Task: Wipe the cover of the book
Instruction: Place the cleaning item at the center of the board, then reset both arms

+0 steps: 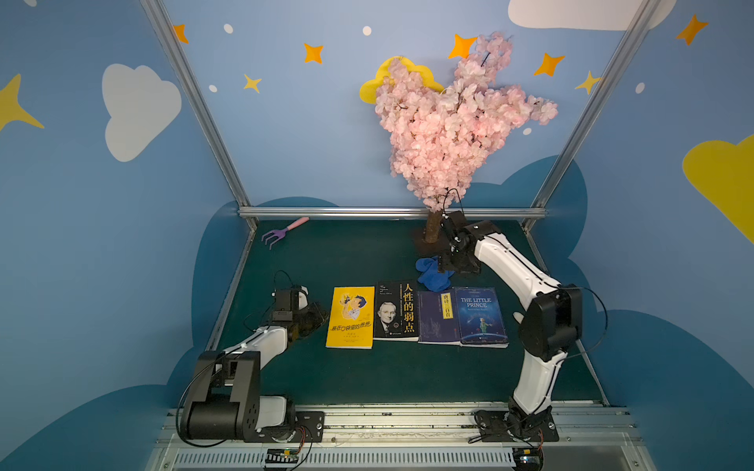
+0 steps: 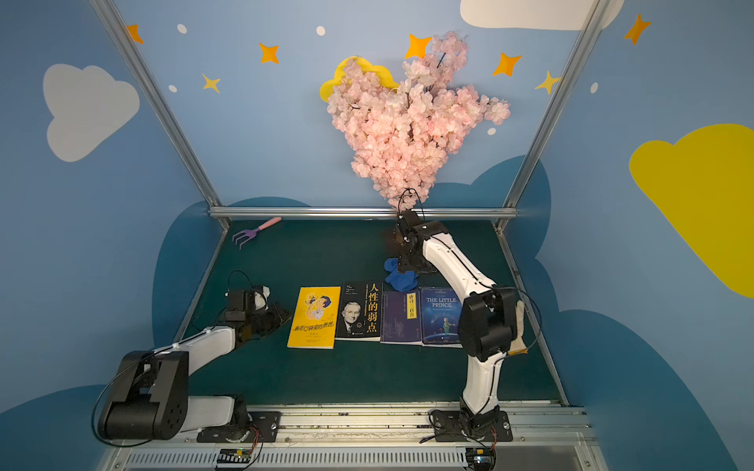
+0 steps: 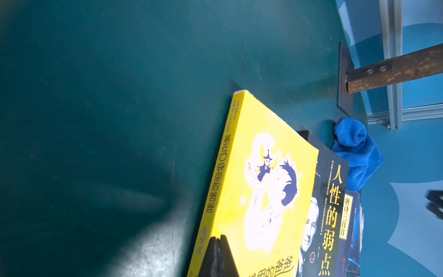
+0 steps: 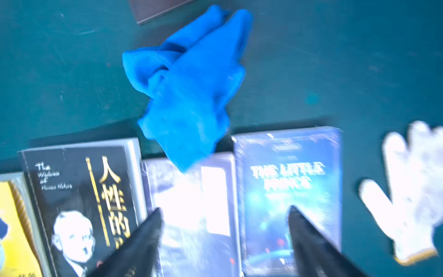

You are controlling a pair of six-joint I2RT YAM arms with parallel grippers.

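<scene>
Several books lie side by side on the green table: a yellow one [image 1: 351,318], a black one [image 1: 395,312], a purple one [image 1: 436,316] and the blue "The Little Prince" [image 1: 481,316]. A crumpled blue cloth [image 1: 431,274] [image 4: 191,91] lies loose just behind them, its tip resting on the purple book's far edge. My right gripper [image 1: 453,269] [image 4: 224,213] hangs open well above the cloth and books, with nothing between its fingers. My left gripper [image 1: 316,318] [image 3: 217,239] is shut and empty, low by the yellow book's [image 3: 263,167] left edge.
A pink blossom tree stands on a brown trunk [image 1: 432,228] close behind the right wrist. A white work glove [image 4: 407,191] [image 2: 520,326] lies right of the blue book. A purple toy rake [image 1: 283,232] sits at the back left. Metal frame posts border the table.
</scene>
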